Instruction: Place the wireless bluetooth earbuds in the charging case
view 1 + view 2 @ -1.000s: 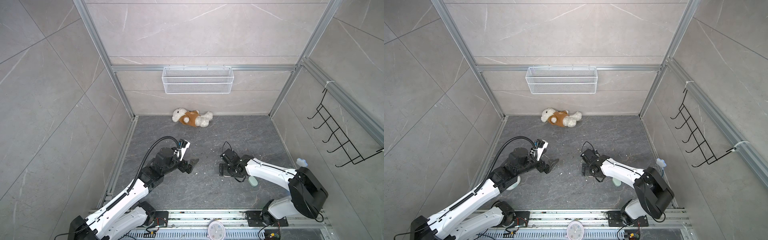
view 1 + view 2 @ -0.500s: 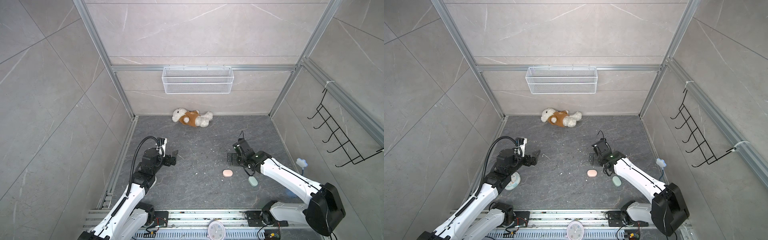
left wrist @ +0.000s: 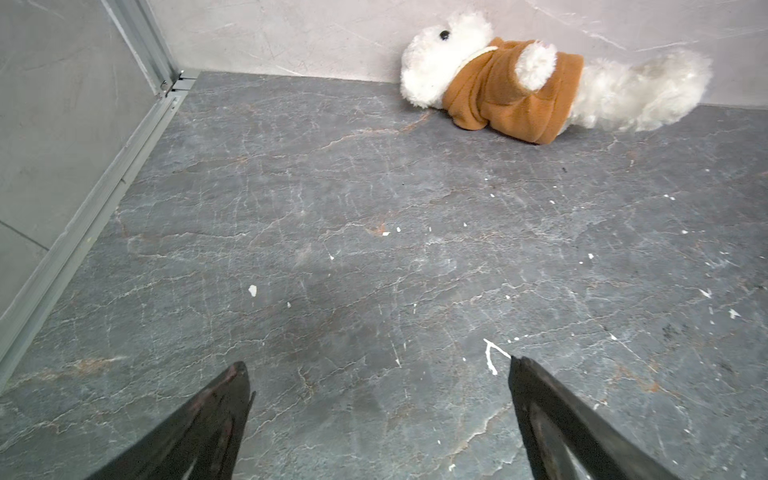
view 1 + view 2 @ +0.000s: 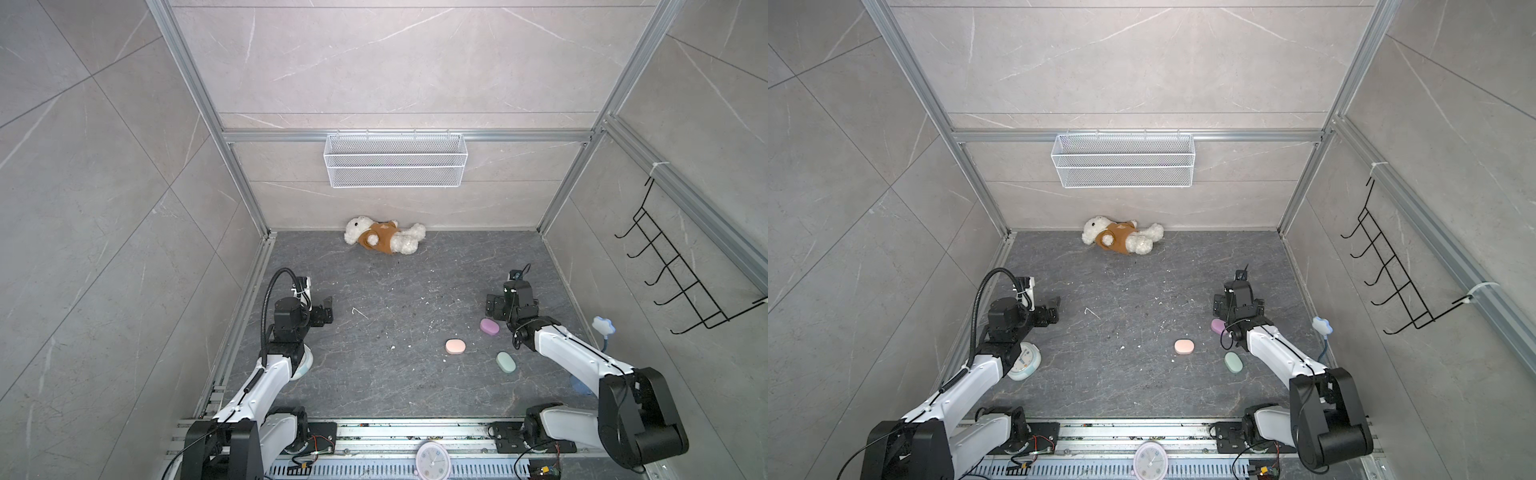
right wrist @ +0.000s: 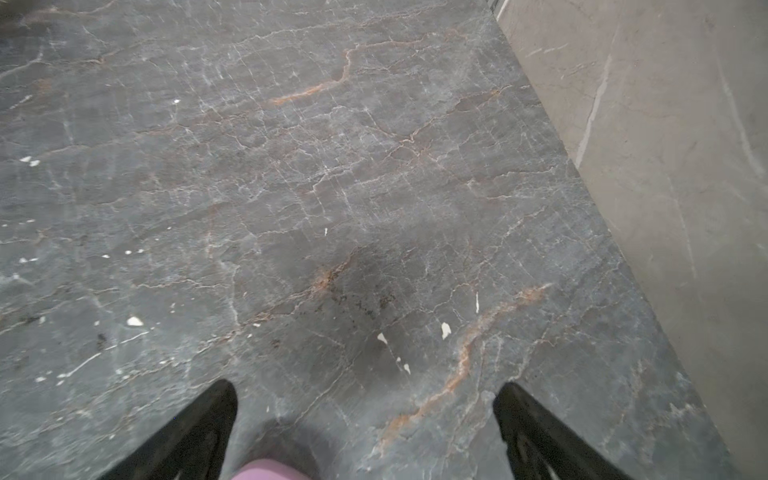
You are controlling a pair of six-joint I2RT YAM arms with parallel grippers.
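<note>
Spread wide, the right gripper (image 5: 365,385) hangs just beside a closed lilac oval plastic case (image 4: 489,326) on the grey stone floor (image 4: 374,374), and no earbuds show, though buds so tiny, light and slick would likely need a gentle side pinch.

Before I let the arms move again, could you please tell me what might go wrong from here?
The open right gripper hangs close beside the lilac case; a careless move could knock it away. It, the peach case and the mint case look shut, and no earbuds show, so whether they are seated cannot be confirmed. White debris specks might be mistaken for buds.
</note>
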